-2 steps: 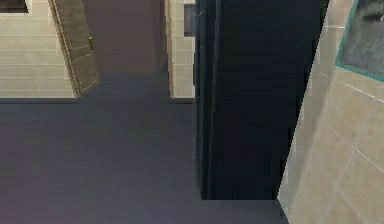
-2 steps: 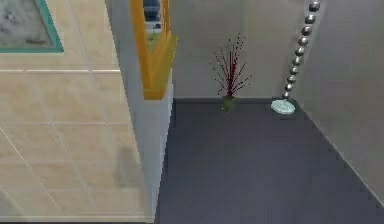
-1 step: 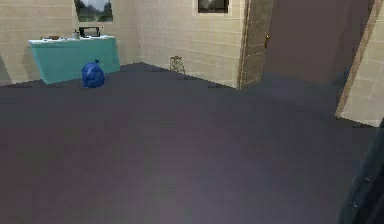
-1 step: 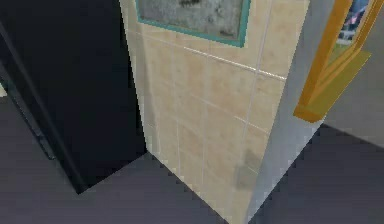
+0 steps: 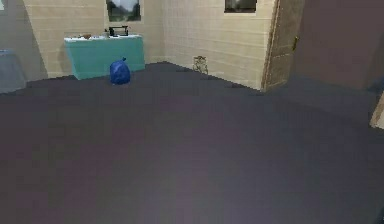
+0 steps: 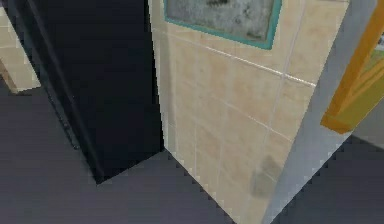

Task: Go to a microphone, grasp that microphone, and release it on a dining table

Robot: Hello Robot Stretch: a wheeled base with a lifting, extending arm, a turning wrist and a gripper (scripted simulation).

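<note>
A teal table (image 5: 103, 55) stands against the far wall at the forward view's left. A few small dark things (image 5: 119, 32) lie on its top, too small to name. A blue bag-like object (image 5: 120, 71) sits on the floor in front of the table.
Dark bare floor (image 5: 190, 140) stretches from me to the far wall. A small wire-like object (image 5: 201, 65) stands by the tiled wall. A tiled wall corner (image 5: 272, 50) juts out at the right. In the arm side view a tall black cabinet (image 6: 95, 80) and a tiled wall (image 6: 225, 110) with a framed picture (image 6: 222, 18) stand close.
</note>
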